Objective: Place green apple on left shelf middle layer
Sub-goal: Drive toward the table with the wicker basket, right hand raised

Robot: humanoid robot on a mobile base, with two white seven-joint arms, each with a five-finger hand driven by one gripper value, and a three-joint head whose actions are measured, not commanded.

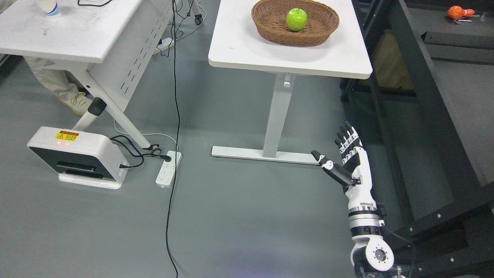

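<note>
Green apple [296,19] in wicker basket [270,27] on white table [247,50]; right hand [347,158] low, fingers spread, empty; yellow warning label [66,136] unreadable.

The robot's right hand [349,154] is a slender, five-fingered mechanical hand in white and black: the fingers [348,136] are built of short white segments set between black joints and end in black tips, and the thumb [328,165] is mostly black with one white knuckle block near its tip. The palm is black on its inner side, with a white shell along its outer edge. Below it runs a narrow white forearm [361,195], ringed near its lower end by alternating black and grey bands. The arm ends at a round white joint housing [378,255] with a grey disc and a dark central hole. A thin black cable [397,236] loops off beside this joint.
</note>
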